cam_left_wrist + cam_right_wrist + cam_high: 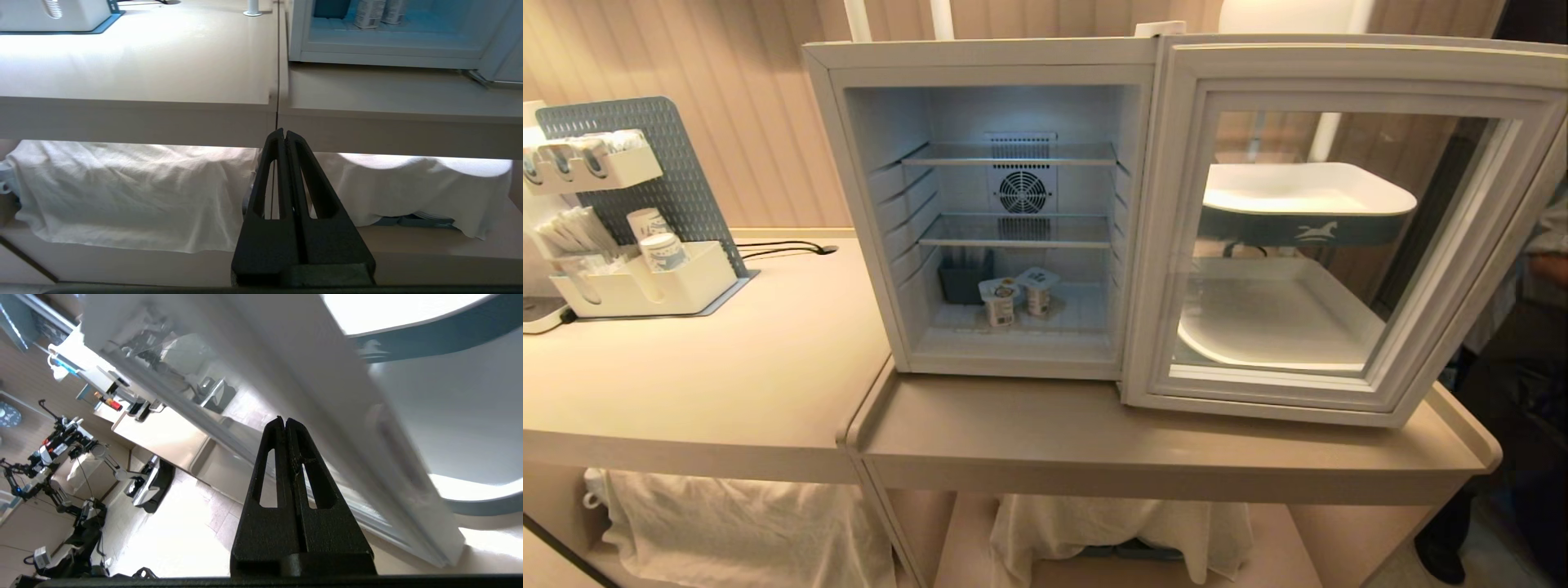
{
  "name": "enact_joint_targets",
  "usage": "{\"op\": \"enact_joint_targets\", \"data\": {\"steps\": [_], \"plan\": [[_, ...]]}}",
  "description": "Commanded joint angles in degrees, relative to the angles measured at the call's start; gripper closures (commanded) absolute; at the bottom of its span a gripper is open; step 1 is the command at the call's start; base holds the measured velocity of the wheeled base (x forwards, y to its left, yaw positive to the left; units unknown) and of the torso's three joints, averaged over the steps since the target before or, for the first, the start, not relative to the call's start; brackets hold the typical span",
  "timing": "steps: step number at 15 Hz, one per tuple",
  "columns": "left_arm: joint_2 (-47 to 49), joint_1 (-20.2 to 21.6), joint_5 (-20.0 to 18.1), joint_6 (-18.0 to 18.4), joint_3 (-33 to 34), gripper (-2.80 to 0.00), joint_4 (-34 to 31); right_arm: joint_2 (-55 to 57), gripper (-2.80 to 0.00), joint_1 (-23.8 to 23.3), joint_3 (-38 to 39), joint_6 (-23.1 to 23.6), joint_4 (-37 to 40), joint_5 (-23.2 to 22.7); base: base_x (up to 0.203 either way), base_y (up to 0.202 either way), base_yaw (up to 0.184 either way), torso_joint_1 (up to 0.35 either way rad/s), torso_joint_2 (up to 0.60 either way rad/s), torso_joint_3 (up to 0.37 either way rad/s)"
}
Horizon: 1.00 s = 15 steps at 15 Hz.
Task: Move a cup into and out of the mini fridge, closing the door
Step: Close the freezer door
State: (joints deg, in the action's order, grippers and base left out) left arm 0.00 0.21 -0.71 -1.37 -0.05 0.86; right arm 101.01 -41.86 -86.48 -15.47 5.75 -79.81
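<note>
**Right pincer at the open door, cups in the fridge**

Right gripper: fingers pressed together, nothing held, tip close to the outer frame of the door. I cannot tell if it touches. Pinched tip probably because a closed point suits nudging a panel; likely step is pushing the door shut.

Left gripper: also fully closed, empty, parked low in front of the counter edge, out of the way, facing the white cloth on the lower shelf.

Neither arm shows in the head view.

The door is swung wide to the right, glass toward the camera. The mini fridge sits on the counter, interior lit. Two cups stand side by side on its floor, beside a dark container. The organizer rack sits well apart on the left.
</note>
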Motion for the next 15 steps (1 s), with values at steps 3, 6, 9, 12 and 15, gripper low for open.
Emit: {"op": "enact_joint_targets", "data": {"steps": [3,6,9,12,15], "plan": [[0.09,-0.03,0.00,-0.04,0.05,0.00,0.11,11.72,0.00,1.17,-6.80,0.29,-1.73,-4.61,0.000,0.000,0.000,0.000,0.00,0.000],[0.09,-0.03,0.00,-0.04,-0.03,0.00,0.10,14.99,0.00,0.32,-9.55,0.18,-2.27,-5.36,0.000,0.000,0.000,0.000,0.00,0.000],[0.09,-0.03,0.00,-0.04,0.04,0.00,0.02,19.17,0.00,1.18,-13.25,0.09,-1.63,-5.44,0.000,0.000,0.000,0.000,0.00,0.000],[0.09,-0.03,0.00,-0.04,-0.04,0.00,0.02,20.63,0.00,3.89,-12.46,0.14,-1.54,-5.20,0.000,0.000,0.000,0.000,0.00,0.000],[0.09,-0.03,0.00,-0.04,-0.04,0.00,0.02,20.74,0.00,5.90,-10.91,0.26,-1.54,-5.18,0.000,0.000,0.000,0.000,0.00,0.000]]}}
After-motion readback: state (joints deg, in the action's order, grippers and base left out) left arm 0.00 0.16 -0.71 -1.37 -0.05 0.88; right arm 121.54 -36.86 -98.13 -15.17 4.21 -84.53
